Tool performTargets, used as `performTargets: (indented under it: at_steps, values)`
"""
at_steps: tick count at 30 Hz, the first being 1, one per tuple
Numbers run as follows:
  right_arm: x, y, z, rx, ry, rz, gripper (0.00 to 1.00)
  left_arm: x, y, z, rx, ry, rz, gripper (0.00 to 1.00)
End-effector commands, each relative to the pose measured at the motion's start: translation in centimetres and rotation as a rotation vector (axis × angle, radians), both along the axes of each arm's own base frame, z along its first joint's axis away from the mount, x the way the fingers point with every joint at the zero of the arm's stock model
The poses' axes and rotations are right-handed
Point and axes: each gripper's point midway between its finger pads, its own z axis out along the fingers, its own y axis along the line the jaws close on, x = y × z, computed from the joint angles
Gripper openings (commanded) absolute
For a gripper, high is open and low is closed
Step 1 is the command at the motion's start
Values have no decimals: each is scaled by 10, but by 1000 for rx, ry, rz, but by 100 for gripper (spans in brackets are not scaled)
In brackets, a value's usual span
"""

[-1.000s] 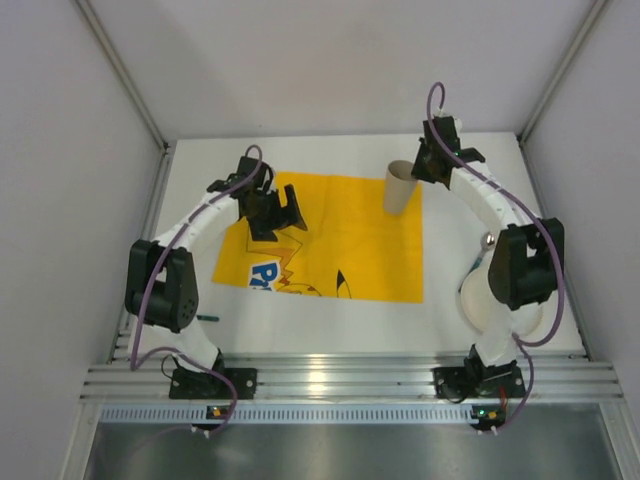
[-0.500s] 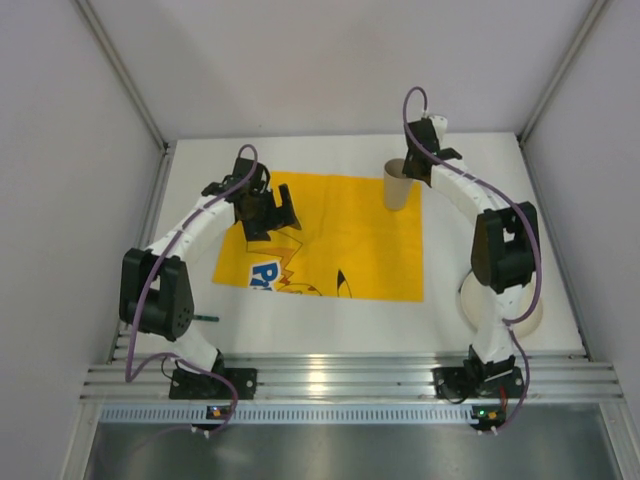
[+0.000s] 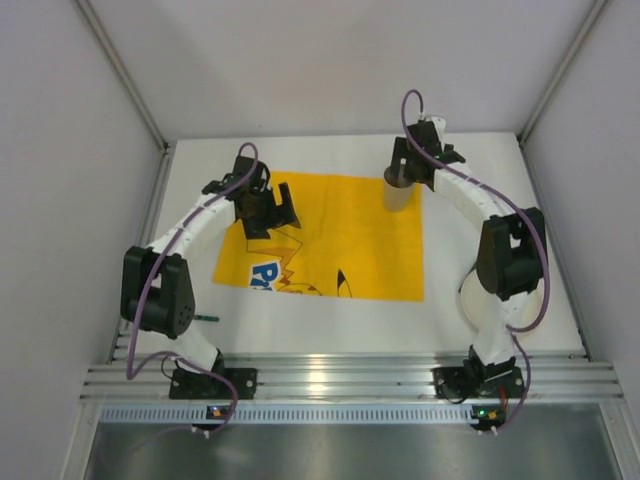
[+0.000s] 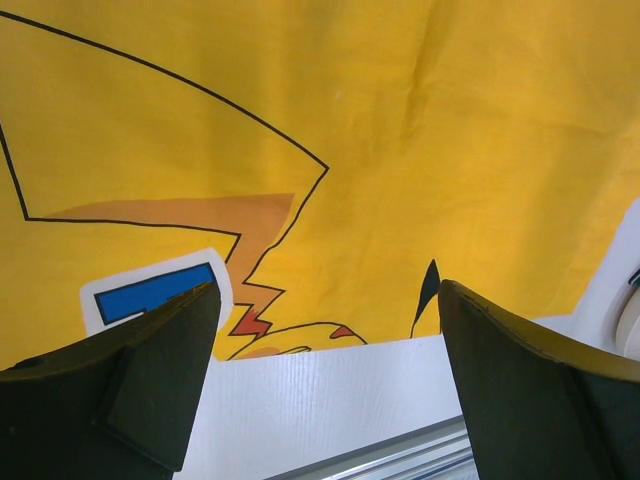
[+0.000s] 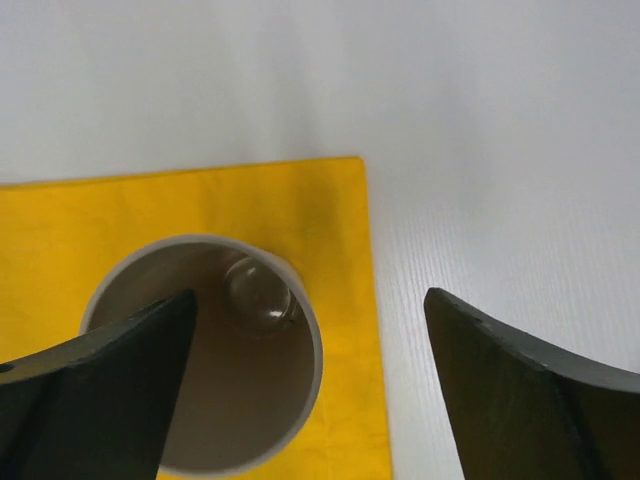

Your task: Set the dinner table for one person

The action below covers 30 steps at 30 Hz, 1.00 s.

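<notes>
Both end effectors work over the far half, so taking things near to far: the white surface (image 3: 330, 335) starts just past the arm bases and runs to the far wall, carrying everything else. It is a rigid, flat, matte slab (nothing there to take hold of, and nothing that needs it). I judge it will bear any setting without give, though it looks smooth enough that a nudged dish could slide.

On its near left lies a small green item (image 3: 207, 318), too small to identify. On the near right a pale plate (image 3: 466, 296) is mostly hidden behind the right arm. A yellow printed mat (image 3: 340, 240) lies flat across the middle, soft cloth with faint creases.

Over the mat, near its far left corner, hangs the left end effector (image 4: 327, 300), jaws spread wide with nothing between them. At the mat's far right corner stands an upright beige cup (image 3: 397, 192), open-topped, with a shiny rounded thing (image 5: 258, 290) inside near the rim; what that is I cannot tell.

Directly above the cup is the right end effector (image 5: 310, 297), likewise released, one finger over the cup's mouth and the other out over bare surface. The cup looks light and thin-walled, so a gentle hold across the wall just below the rim would suit, lest it tip or crush.
</notes>
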Motion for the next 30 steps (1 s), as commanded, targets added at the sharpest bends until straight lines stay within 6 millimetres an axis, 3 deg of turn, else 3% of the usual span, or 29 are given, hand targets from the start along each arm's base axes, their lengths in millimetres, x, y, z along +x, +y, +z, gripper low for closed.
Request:
performTargets:
  at_steps: [1, 3, 4, 6, 8, 11, 15, 18, 21, 30]
  values:
    - [-8, 1, 95, 37, -182, 20, 100, 10, -2, 8, -5, -33, -18, 95]
    - [-20, -10, 111, 10, -199, -5, 100, 10, -3, 8, -11, -33, -23, 95]
    - [-31, -18, 131, 8, -229, -19, 100, 9, -3, 7, -14, -32, -25, 95]
    - [-58, -43, 139, -24, -205, -94, 100, 9, -4, 5, -18, -32, -29, 95]
    - [-84, -65, 125, -42, -122, -164, 100, 8, -4, 4, -23, -32, -29, 95]
    - [-129, -85, 89, -39, 48, -226, 100, 7, -6, 2, -32, -31, -35, 95]
    - [-191, -81, 14, 40, 328, -249, 100, 6, -8, -1, -45, -27, -44, 95]
    - [-233, -78, -29, 86, 496, -285, 99, 4, -10, -4, -51, -20, -51, 95]
    - [-258, -75, -56, 139, 575, -316, 96, 3, -11, -6, -61, -17, -56, 95]
    - [-274, -81, -93, 143, 653, -334, 72, -1, -13, -11, -76, -5, -59, 94]
